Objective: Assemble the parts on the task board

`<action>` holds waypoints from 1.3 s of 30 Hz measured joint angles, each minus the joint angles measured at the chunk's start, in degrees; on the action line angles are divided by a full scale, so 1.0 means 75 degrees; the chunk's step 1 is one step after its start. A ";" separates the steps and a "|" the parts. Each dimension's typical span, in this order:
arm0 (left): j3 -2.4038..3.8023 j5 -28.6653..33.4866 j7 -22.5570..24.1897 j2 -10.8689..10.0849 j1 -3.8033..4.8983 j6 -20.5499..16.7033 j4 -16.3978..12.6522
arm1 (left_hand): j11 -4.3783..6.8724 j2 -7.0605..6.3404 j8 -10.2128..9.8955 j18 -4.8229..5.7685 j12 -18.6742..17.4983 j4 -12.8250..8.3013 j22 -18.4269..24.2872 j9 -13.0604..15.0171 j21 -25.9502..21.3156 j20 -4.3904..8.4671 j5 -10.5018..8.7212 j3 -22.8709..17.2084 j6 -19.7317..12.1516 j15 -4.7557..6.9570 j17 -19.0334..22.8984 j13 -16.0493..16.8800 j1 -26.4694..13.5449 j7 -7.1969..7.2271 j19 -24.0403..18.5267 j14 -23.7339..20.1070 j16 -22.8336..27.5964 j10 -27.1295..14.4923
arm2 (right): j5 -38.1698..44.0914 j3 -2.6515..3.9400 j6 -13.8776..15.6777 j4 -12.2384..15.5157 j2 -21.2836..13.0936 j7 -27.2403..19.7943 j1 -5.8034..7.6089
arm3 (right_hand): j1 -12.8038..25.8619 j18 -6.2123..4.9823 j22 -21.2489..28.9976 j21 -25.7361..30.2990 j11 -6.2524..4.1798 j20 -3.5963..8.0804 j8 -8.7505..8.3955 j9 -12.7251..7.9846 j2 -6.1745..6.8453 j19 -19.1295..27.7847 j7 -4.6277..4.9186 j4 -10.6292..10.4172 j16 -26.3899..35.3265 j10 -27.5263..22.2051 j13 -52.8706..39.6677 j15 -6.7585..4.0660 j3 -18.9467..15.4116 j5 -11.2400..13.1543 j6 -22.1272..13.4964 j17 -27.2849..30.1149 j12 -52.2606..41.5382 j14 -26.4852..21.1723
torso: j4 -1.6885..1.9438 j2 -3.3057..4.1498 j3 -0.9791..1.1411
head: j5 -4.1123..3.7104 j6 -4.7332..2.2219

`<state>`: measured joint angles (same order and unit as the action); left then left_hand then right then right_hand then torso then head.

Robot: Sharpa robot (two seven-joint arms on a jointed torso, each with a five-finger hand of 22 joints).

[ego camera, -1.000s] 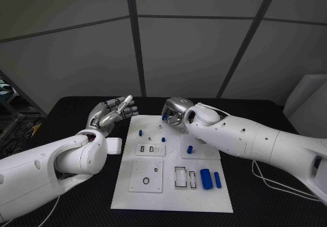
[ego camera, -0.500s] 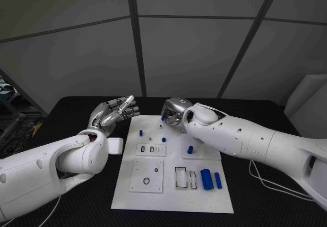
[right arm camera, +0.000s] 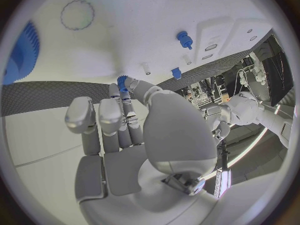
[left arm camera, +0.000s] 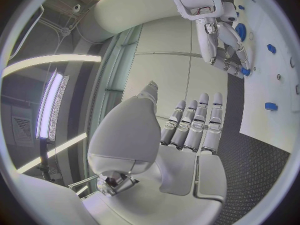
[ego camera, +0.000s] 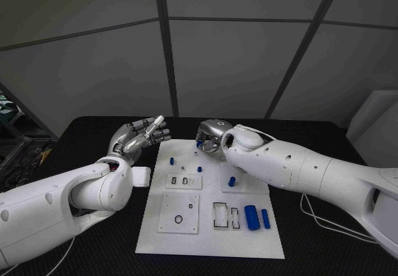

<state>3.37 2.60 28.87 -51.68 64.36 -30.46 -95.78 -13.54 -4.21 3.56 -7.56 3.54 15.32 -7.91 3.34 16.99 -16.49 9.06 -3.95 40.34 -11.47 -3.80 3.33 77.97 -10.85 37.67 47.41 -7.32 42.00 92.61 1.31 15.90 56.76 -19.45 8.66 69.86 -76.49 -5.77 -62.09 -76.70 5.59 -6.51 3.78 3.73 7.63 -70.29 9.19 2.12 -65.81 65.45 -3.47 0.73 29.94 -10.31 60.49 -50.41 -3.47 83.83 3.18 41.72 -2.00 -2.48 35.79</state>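
Observation:
The white task board lies in the middle of the black table. My right hand hovers over the board's far edge and pinches a small blue toothed part between thumb and fingertip; the same part shows at its fingertips in the left wrist view. My left hand is raised beside the board's far left corner, fingers spread and straight, holding nothing. Blue pegs stand on the board. Two blue cylinders lie near its front right.
A blue gear sits on the board near a blue peg. Raised white blocks with slots and a black ring occupy the board's left half. The white box left of the board is part of my left arm.
My right hand has edged slightly to the left with the blue part still pinched. The left hand has barely moved.

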 measured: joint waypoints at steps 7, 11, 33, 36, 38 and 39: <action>0.0000 0.0000 -0.0006 -0.0002 0.0000 0.0008 0.0005 | 0.0000 0.0000 0.0000 0.0000 0.0000 0.0000 0.0007 0.0000 0.0000 0.0000 0.0000 0.0000 0.0000 0.0000 0.0000 0.0000 0.0000 0.0000 0.0000 0.0000 0.0000 0.0000 | 0.0000 -0.0004 0.0034 0.0107 -0.0113 -0.0016 -0.0004 | 0.0065 -0.0001 0.0531 0.0291 0.0157 -0.0126 0.0000 -0.0006 0.0207 0.0418 -0.0083 -0.0002 0.0168 -0.0917 -0.0019 0.0108 -0.0277 0.0000 -0.0898 0.0381 -0.0059 -0.0109 | -0.0010 0.0003 0.0004 | 0.0008 -0.0011; 0.0000 0.0000 -0.0012 -0.0016 0.0002 0.0014 0.0014 | 0.0000 0.0000 0.0000 0.0000 0.0000 0.0000 0.0007 0.0000 0.0000 0.0000 0.0000 0.0000 0.0000 0.0000 0.0000 0.0000 0.0000 0.0000 0.0000 0.0000 0.0000 0.0000 | -0.0001 -0.0004 0.0148 0.0502 -0.0469 -0.0032 -0.0006 | 0.0065 0.0000 0.0559 0.0291 0.0155 -0.0126 0.0000 0.0011 0.0207 0.0418 -0.0080 -0.0010 0.0168 -0.0936 -0.0034 0.0108 -0.0343 -0.0028 -0.0895 0.0431 -0.0163 -0.0109 | -0.0025 0.0004 0.0009 | 0.0011 -0.0024; -0.0001 0.0000 -0.0041 -0.0033 0.0000 0.0055 0.0119 | 0.0000 0.0000 0.0000 0.0000 0.0000 0.0000 0.0007 -0.0001 0.0000 0.0000 0.0000 0.0000 0.0000 0.0000 0.0000 0.0000 0.0000 0.0000 0.0000 0.0000 0.0000 0.0000 | -0.1404 0.0200 0.0190 0.2408 -0.2911 0.0347 -0.0003 | -0.0137 0.0186 -0.1174 -0.0601 -0.0374 0.0196 0.0164 0.0047 0.0439 -0.0876 -0.0130 -0.1144 -0.1545 0.1162 -0.2917 -0.0280 -0.3074 -0.0718 -0.0899 -0.1976 -0.4297 0.0028 | -0.0193 -0.0034 0.0065 | -0.0011 -0.0113; -0.0001 0.0000 -0.0046 -0.0016 0.0000 0.0064 0.0133 | 0.0000 0.0000 0.0000 0.0000 0.0000 0.0000 0.0007 -0.0001 0.0000 0.0000 0.0000 0.0000 0.0000 0.0000 0.0000 -0.0001 0.0000 0.0000 0.0000 0.0000 0.0000 0.0000 | -0.1528 0.0205 -0.0040 0.2289 -0.2875 0.0467 -0.0003 | -0.0482 0.0185 -0.1359 -0.0683 -0.0320 0.0159 0.0273 0.0047 0.0327 -0.0965 -0.0058 -0.1638 -0.1923 0.0819 -0.4805 -0.0275 -0.3573 -0.0733 -0.1070 -0.2565 -0.6113 0.0028 | -0.0193 -0.0034 0.0065 | -0.0026 -0.0114; -0.0001 0.0000 -0.0050 -0.0011 0.0000 0.0068 0.0141 | 0.0000 0.0000 0.0000 0.0000 0.0000 0.0000 0.0007 -0.0001 0.0000 0.0000 0.0000 0.0000 0.0000 0.0000 0.0000 -0.0001 0.0000 0.0000 0.0000 0.0000 0.0000 0.0000 | -0.1588 0.0205 -0.0172 0.2205 -0.2826 0.0529 -0.0004 | -0.0653 0.0185 -0.1383 -0.0683 -0.0282 0.0133 0.0354 0.0046 0.0314 -0.0991 -0.0057 -0.1940 -0.1987 0.0590 -0.5248 -0.0218 -0.3706 -0.0733 -0.1145 -0.2670 -0.6513 0.0027 | -0.0193 -0.0034 0.0065 | -0.0037 -0.0110; -0.0001 0.0000 -0.0052 -0.0009 0.0000 0.0071 0.0144 | 0.0000 0.0000 0.0000 -0.0001 0.0000 0.0000 0.0007 -0.0001 0.0000 0.0000 0.0000 0.0000 0.0000 0.0000 0.0000 -0.0001 0.0000 0.0000 0.0000 0.0000 0.0000 0.0000 | -0.1614 0.0205 -0.0236 0.2166 -0.2799 0.0558 -0.0004 | -0.0676 0.0185 -0.1383 -0.0683 -0.0267 0.0132 0.0354 0.0046 0.0292 -0.0992 -0.0056 -0.2000 -0.1987 0.0550 -0.5316 -0.0218 -0.3725 -0.0733 -0.1145 -0.2685 -0.6570 0.0027 | -0.0193 -0.0033 0.0065 | -0.0039 -0.0108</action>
<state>3.36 2.60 28.48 -51.75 64.36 -29.94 -94.70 -13.54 -4.21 3.56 -7.56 3.54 15.32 -7.86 3.33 16.99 -16.49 9.06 -3.95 40.34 -11.47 -3.79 3.32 77.97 -10.85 37.67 47.41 -7.32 41.99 80.51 2.85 14.12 73.01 -40.44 12.85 69.83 -81.56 -4.39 -72.46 -81.82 3.59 -5.52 6.43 4.08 9.82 -77.73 8.77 -12.88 -80.71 69.57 -43.34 -0.90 2.00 -15.81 51.90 -70.55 -52.75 84.03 1.73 41.47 -1.51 -2.77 34.98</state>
